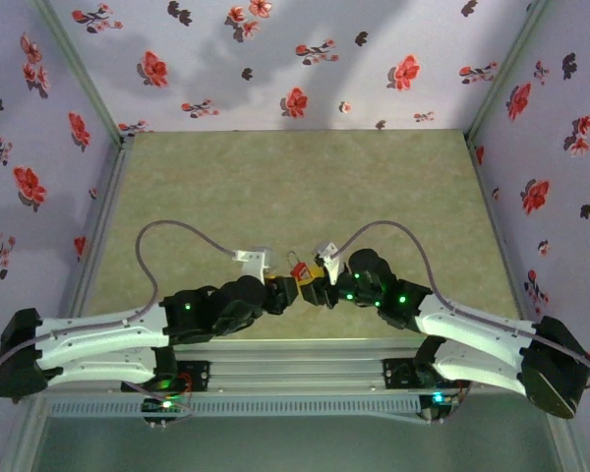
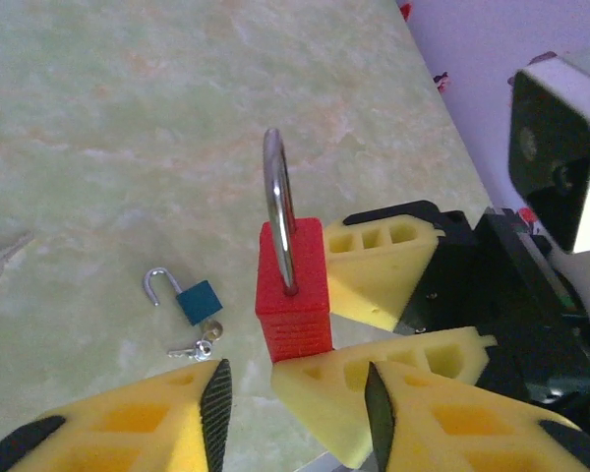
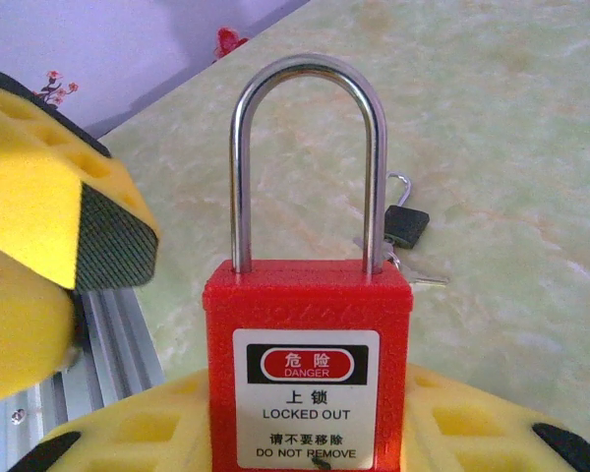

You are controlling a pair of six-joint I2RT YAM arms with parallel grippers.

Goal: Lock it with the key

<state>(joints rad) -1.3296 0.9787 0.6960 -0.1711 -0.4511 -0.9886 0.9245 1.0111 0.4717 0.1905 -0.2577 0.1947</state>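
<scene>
**Red padlock held upright in the right jaws; left jaws apart beside it**

The padlock point(image 3: 308, 364) hangs off the bench point(image 1: 295, 177), over its near middle, between the two arms. The right gripper point(image 3: 308, 418) has its jaws clamped on the red body, with a yellow finger point(image 2: 374, 270) on either side.

In both wrist views the padlock's long axis runs straight up the frame, with the steel shackle point(image 3: 310, 157) on top and the body at the bottom. Both shackle legs enter the body. The white "LOCKED OUT" label faces the right wrist camera, and a narrow edge faces the left one. The underside is hidden, so I cannot tell whether a key sits in it.

The left gripper point(image 2: 295, 413) has its jaws apart. Its black pads point(image 2: 216, 408) flank a gap beside the padlock and do not grip it.

On the bench beyond lies a blue lock point(image 2: 197, 300) with its shackle swung open. Small keys point(image 2: 199, 346) lie just beside it. Another key point(image 2: 2, 258) lies well apart, at the edge of the left wrist view.
</scene>
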